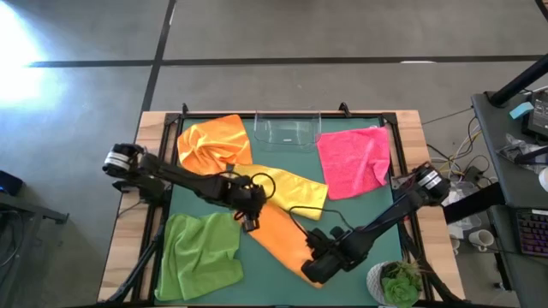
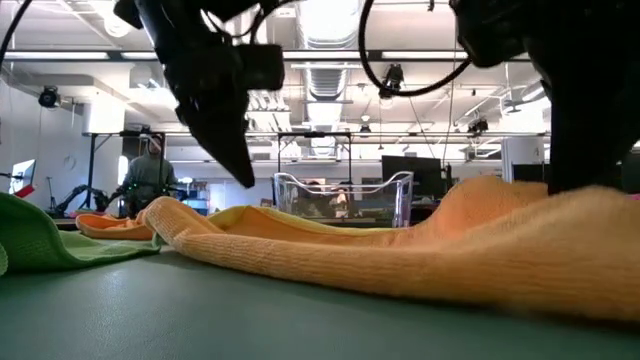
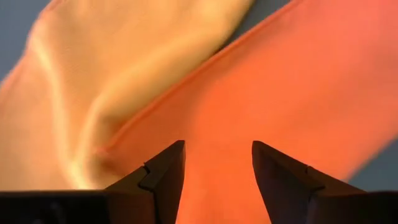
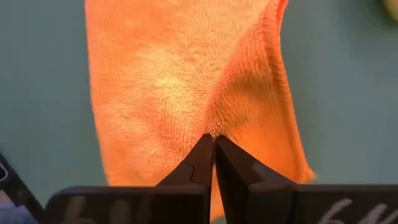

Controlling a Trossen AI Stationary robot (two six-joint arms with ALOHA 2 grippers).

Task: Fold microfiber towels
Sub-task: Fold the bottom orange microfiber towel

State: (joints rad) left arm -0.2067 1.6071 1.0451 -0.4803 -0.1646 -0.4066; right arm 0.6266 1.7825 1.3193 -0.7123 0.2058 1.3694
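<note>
**Pinching one end of the orange towel, other jaws poised over the far end**

My right gripper (image 4: 214, 142) has its jaws fully closed on a small pinch of the orange towel (image 1: 278, 231), near the end that lies toward the front of the table (image 1: 377, 214). I judge the hold is there to lift that end and carry it over for a fold. My left gripper (image 3: 217, 163) hangs over the towel's other end with jaws spread and nothing between them, probably ready to pin or grasp that end.

The high view shows the layout: the orange towel lies as a long strip mid-table, its far end touching the yellow towel (image 1: 295, 184); the second orange towel (image 1: 214, 141) is crumpled at the back, the pink towel (image 1: 353, 161) back right, the green towel (image 1: 201, 255) front left, the clear bin (image 1: 287, 131) at the back edge. Only my right wrist view shows the pinch itself. The low view shows what the overhead cannot: the towel rises in a hump under my right arm.
</note>
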